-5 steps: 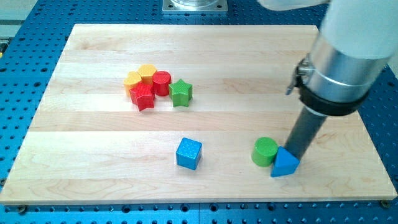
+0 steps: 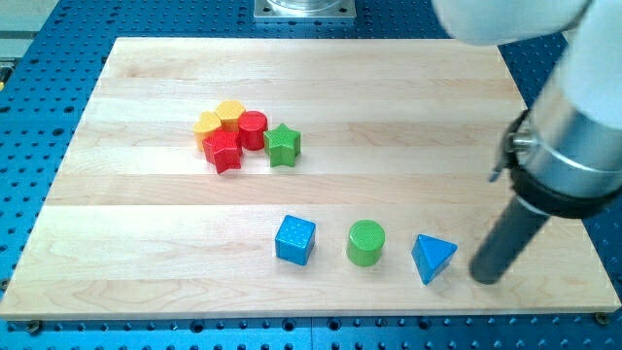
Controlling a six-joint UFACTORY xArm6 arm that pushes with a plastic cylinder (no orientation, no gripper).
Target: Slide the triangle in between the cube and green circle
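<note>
A blue triangle [image 2: 432, 257] lies near the view's bottom right. A green circle [image 2: 365, 242] stands to its left. A blue cube [image 2: 294, 239] stands further left, so the three form a row with the green circle in the middle. My tip [image 2: 488, 279] rests on the board just right of the blue triangle, with a small gap between them.
A cluster sits at the upper left: an orange block [image 2: 208, 125], a yellow block [image 2: 230, 114], a red cylinder [image 2: 253, 129], a red star [image 2: 223, 151] and a green star [image 2: 283, 144]. The board's right edge [image 2: 573, 214] is near my tip.
The green circle has moved left toward the cube. The blue triangle has shifted slightly left and turned. My tip has moved right, from against the triangle to a small gap away from it.
</note>
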